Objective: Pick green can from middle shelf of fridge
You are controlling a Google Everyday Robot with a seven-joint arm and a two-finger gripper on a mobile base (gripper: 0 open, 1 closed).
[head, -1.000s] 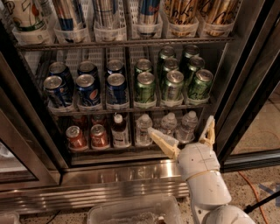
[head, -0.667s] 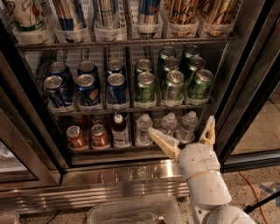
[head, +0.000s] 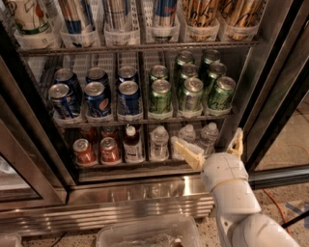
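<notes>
The fridge (head: 145, 193) stands open in front of me, with a dark frame and a steel base. Its middle shelf (head: 140, 118) carries short blue cans (head: 98, 100) on the left and several green cans on the right. The front green cans are at the left (head: 160, 97), middle (head: 191, 95) and right (head: 221, 94) of the green lanes. My gripper (head: 211, 143) is open, with its cream fingers (head: 186, 152) spread. It sits below the middle shelf, in front of the water bottles, under the right green cans. It holds nothing.
The top rack holds tall cans (head: 164, 14) in clear trays. The bottom rack holds red cans (head: 84, 152), a dark bottle (head: 132, 144) and water bottles (head: 158, 143). The glass door frame (head: 275, 96) stands at the right. A clear plastic bin (head: 145, 234) sits below the steel base.
</notes>
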